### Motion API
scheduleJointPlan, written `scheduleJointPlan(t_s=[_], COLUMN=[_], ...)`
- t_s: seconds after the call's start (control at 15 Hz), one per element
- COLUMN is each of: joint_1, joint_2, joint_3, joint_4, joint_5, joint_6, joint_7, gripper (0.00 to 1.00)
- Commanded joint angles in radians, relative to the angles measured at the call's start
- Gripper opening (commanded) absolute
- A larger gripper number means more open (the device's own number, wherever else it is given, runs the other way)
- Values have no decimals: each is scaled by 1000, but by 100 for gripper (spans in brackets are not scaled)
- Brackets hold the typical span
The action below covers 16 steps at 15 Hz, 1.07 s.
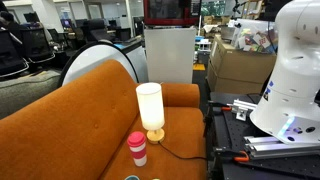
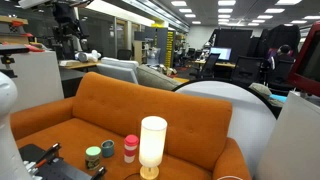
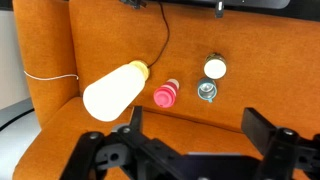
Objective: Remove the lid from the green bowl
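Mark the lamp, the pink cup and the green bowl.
lamp [image 2: 152,140], in an exterior view, middle of the shade.
pink cup [image 3: 165,95], wrist view, its top.
green bowl [image 2: 93,157], in an exterior view, its side.

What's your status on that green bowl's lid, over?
Gripper open, empty, above sofa. Green bowl on seat, lid on, untouched. Pink cup and lamp nearby, seemingly not blocking.

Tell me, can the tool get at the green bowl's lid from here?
Probably yes: the tool hangs open above the sofa, nothing overhangs the green bowl, and the pink cup and lamp stand apart from it.
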Motion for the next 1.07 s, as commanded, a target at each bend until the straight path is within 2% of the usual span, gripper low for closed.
scheduleJointPlan(t_s=[0.0, 0.4, 1.0], joint_1=[21, 24, 55], joint_2=[5, 34, 289], joint_3=[-16, -13, -41], joint_4=[3, 3, 19], joint_5=[-11, -14, 8], joint_6=[-3, 43, 159], joint_7=[11, 12, -79], gripper=[100, 100, 100])
